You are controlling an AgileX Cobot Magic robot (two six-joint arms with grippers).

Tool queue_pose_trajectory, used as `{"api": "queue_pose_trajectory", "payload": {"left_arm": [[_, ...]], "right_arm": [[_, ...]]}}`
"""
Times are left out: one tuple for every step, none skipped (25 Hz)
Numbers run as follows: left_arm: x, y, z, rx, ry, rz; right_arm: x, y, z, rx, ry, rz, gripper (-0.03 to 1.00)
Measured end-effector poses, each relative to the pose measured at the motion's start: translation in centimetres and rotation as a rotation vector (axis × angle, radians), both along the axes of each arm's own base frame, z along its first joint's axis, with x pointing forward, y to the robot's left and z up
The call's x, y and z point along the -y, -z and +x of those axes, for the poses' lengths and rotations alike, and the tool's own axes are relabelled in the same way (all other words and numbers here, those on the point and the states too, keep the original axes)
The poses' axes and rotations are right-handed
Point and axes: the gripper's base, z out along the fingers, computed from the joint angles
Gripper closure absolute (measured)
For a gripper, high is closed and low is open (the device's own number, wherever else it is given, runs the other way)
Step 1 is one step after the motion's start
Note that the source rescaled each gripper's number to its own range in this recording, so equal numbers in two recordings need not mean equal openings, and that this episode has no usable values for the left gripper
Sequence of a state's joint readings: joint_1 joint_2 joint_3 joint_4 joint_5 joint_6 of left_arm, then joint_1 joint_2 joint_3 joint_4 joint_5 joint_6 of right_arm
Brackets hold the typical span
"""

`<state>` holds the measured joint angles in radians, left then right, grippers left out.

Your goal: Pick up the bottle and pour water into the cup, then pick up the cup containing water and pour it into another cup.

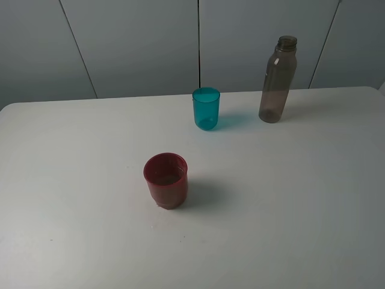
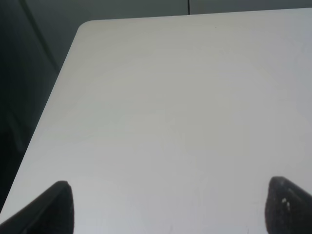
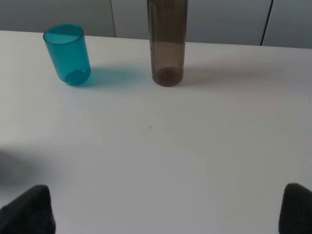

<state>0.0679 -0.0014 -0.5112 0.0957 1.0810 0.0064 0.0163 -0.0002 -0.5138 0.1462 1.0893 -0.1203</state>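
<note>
Nearest us the red cup (image 1: 166,180) stands on the counter (image 1: 289,198), while ahead of our wide-open, empty right hand (image 3: 165,214) stand the teal cup (image 3: 67,54) and bottle (image 3: 167,44); our left hand (image 2: 168,209) is likewise spread and empty.

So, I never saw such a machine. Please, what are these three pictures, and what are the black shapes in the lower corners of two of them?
It is a robot with two arms. One picture comes from a camera mounted high above the white table. It shows a teal cup, a grey bottle with no cap, and a red cup, all upright and apart. The other two come from cameras on the wrists. The black shapes are the fingertips of each arm's end effector: the left end effector over bare table, the right end effector facing the bottle and the teal cup. Both are open and hold nothing.
</note>
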Motion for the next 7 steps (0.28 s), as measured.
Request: {"api": "queue_pose_trajectory", "payload": {"left_arm": [[0.0,0.0,0.0,0.0,0.0,0.0],[0.0,0.0,0.0,0.0,0.0,0.0],[0.0,0.0,0.0,0.0,0.0,0.0],[0.0,0.0,0.0,0.0,0.0,0.0],[0.0,0.0,0.0,0.0,0.0,0.0],[0.0,0.0,0.0,0.0,0.0,0.0],[0.0,0.0,0.0,0.0,0.0,0.0]], "right_arm": [[0.0,0.0,0.0,0.0,0.0,0.0,-0.03],[0.0,0.0,0.0,0.0,0.001,0.001,-0.03],[0.0,0.0,0.0,0.0,0.001,0.001,-0.03],[0.0,0.0,0.0,0.0,0.001,0.001,-0.03],[0.0,0.0,0.0,0.0,0.001,0.001,-0.03],[0.0,0.0,0.0,0.0,0.001,0.001,-0.03],[0.0,0.0,0.0,0.0,0.001,0.001,-0.03]]}}
